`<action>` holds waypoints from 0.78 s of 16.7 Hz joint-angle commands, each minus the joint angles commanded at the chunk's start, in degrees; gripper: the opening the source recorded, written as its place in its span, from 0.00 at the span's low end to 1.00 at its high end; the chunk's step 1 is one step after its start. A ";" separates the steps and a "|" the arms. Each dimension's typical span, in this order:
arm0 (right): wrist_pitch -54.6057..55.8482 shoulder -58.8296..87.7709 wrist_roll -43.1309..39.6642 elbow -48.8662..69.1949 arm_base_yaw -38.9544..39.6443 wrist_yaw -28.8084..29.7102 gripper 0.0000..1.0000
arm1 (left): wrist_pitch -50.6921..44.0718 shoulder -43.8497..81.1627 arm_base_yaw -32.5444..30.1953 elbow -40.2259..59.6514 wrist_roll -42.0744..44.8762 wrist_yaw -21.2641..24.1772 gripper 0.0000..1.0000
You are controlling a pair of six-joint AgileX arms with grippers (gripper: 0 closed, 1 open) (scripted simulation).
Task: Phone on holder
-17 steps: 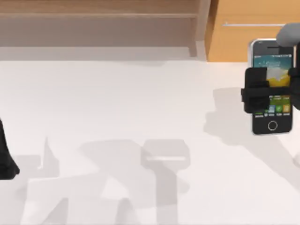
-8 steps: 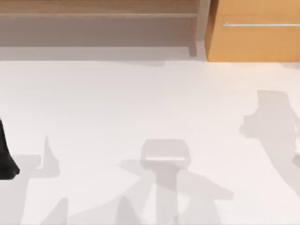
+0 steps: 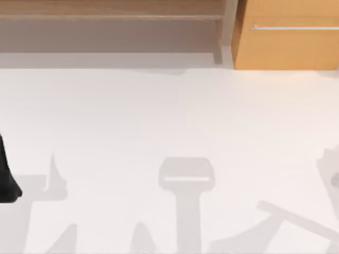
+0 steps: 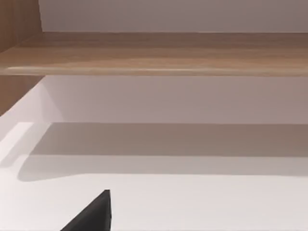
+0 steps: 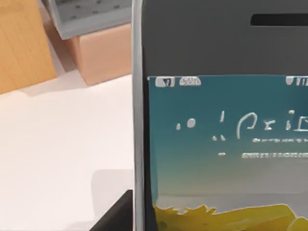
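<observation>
The phone [image 5: 221, 125] sits right up against my right wrist camera, screen facing it, above the white table [image 3: 169, 121]. I cannot tell whether my right fingers pinch it. My left arm [image 3: 6, 177] waits at the table's left edge.

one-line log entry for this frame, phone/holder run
phone: close before right wrist camera, screen facing it | left arm: parked, table's left edge | table: white | wooden shelf, cabinet: behind
</observation>
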 joint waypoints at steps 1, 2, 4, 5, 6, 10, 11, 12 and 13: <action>-0.03 -0.23 -0.02 -0.30 -0.29 0.27 0.00 | 0.00 0.00 0.00 0.00 0.00 0.00 1.00; -0.03 -0.23 -0.02 -0.30 -0.29 0.27 0.00 | 0.00 0.00 0.00 0.00 0.00 0.00 1.00; -0.03 -0.23 -0.02 -0.30 -0.29 0.27 0.00 | 0.00 0.00 0.00 0.00 0.00 0.00 1.00; -0.07 -0.01 0.07 -0.18 -0.08 0.17 0.00 | 0.00 0.00 0.00 0.00 0.00 0.00 1.00; -0.06 0.06 0.06 -0.25 -0.08 0.14 0.00 | 0.00 0.00 0.00 0.00 0.00 0.00 1.00; 1.66 1.74 -0.77 -1.28 -1.15 -1.22 0.00 | 0.00 0.00 0.00 0.00 0.00 0.00 1.00; 2.65 2.31 -1.42 -1.30 -1.85 -1.67 0.00 | 0.00 0.00 0.00 0.00 0.00 0.00 1.00; 3.80 3.01 -2.25 -1.24 -2.64 -2.12 0.00 | 0.00 0.00 0.00 0.00 0.00 0.00 1.00; 5.10 3.91 -3.23 -1.17 -3.52 -2.58 0.00 | 0.00 0.00 0.00 0.00 0.00 0.00 1.00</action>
